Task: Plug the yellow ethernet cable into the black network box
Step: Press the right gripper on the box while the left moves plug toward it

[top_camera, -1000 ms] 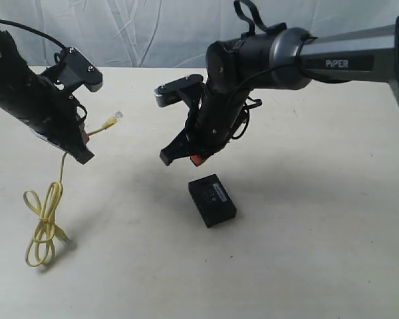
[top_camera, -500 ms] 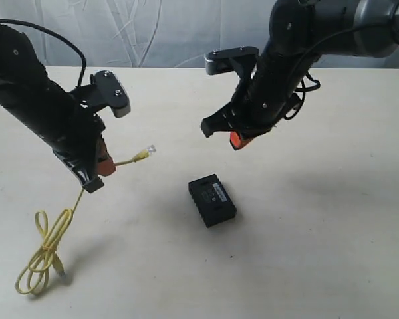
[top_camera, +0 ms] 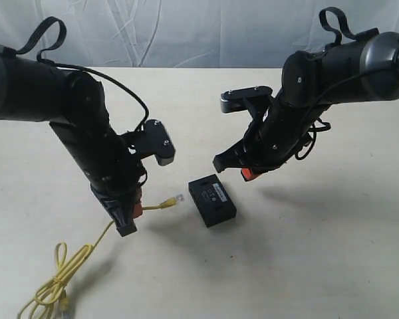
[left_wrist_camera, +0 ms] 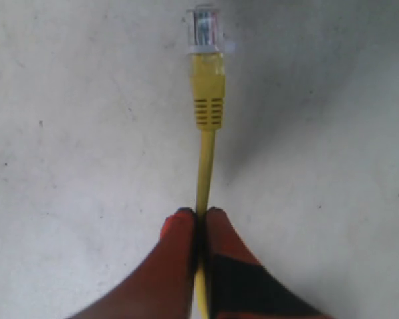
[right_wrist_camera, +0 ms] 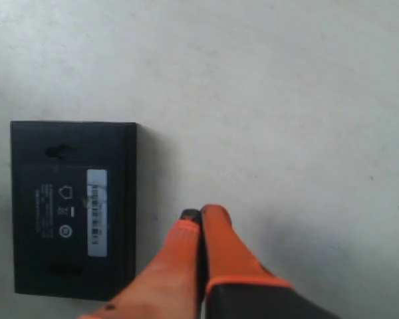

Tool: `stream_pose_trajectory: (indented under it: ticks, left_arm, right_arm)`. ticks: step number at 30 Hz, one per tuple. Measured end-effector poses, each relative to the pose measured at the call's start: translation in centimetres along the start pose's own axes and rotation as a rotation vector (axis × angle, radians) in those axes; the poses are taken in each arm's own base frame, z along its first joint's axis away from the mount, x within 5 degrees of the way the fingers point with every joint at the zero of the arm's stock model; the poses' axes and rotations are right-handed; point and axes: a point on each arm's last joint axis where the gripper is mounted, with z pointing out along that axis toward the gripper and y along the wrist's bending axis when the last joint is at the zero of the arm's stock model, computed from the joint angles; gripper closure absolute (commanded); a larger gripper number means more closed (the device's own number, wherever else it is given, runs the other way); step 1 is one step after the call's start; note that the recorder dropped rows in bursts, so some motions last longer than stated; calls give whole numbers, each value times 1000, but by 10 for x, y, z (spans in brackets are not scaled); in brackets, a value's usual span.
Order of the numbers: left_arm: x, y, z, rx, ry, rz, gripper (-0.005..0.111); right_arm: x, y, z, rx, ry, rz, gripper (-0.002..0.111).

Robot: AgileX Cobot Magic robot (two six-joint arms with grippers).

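Our left gripper (left_wrist_camera: 199,214) is clamped tight on the yellow ethernet cable (left_wrist_camera: 207,119) a little behind its clear plug (left_wrist_camera: 204,30). The plug pokes toward the black network box (top_camera: 212,199) on the table (top_camera: 319,252), near but not touching. The rest of it trails down into a loose bundle. Our right gripper (right_wrist_camera: 201,216) is pinched closed on nothing, just beside the box.

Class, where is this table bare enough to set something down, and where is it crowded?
Bare: the table right of the black network box, nearer than the right gripper; the far strip between the arms. Crowded: the middle, where the left gripper holds the yellow ethernet cable by the box; its coil fills the near-left.
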Motion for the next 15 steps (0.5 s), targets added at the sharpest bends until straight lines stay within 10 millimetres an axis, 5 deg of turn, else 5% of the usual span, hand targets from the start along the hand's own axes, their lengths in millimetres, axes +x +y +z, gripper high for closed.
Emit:
stream_pose_trajectory:
  ticks: [15]
  left_arm:
    - [-10,5,17,13,9,-27,107]
  right_arm:
    - [2,0,13,-15,14,34,109]
